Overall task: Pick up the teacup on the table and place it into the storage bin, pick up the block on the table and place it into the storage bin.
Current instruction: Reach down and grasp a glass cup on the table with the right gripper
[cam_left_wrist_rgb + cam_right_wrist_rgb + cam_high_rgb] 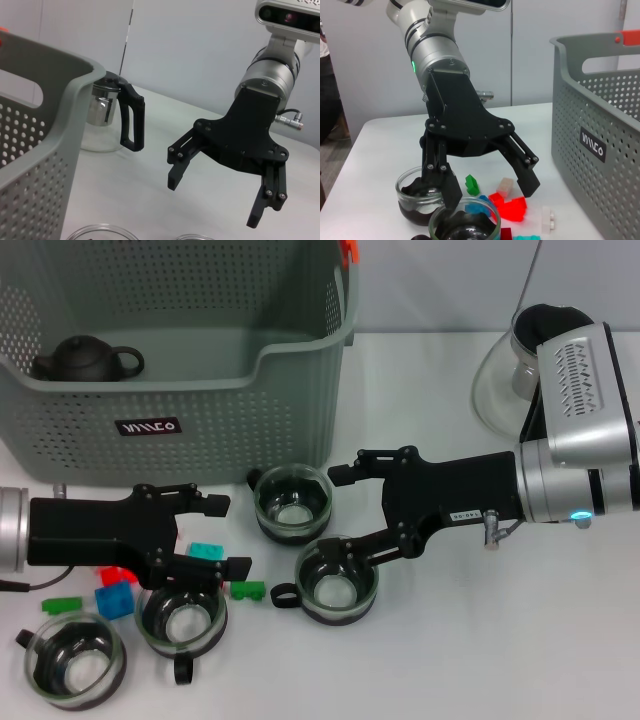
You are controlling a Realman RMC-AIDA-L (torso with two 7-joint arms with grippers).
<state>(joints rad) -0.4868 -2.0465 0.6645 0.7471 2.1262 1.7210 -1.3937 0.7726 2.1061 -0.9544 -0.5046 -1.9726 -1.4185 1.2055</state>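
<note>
The grey-green storage bin (200, 390) stands at the back left with a dark teapot (85, 358) inside. Several glass teacups sit in front of it: one (290, 502) near the bin, one (338, 582) at centre, two (182, 618) (72, 658) at the front left. Small blocks lie among them: teal (205, 551), red (118, 575), blue (115, 600), green (247, 590). My left gripper (228, 537) hangs open over the blocks. My right gripper (342, 515) is open between the two centre teacups, holding nothing. The right wrist view shows the left gripper (492, 195) open above red (512, 207) and green (471, 184) blocks.
A glass pitcher (510, 370) with a black handle stands at the back right, also seen as the pitcher (107, 117) beside the bin wall (40, 150). White table (500, 640) lies bare at the front right. A second green block (62, 605) sits at the far left.
</note>
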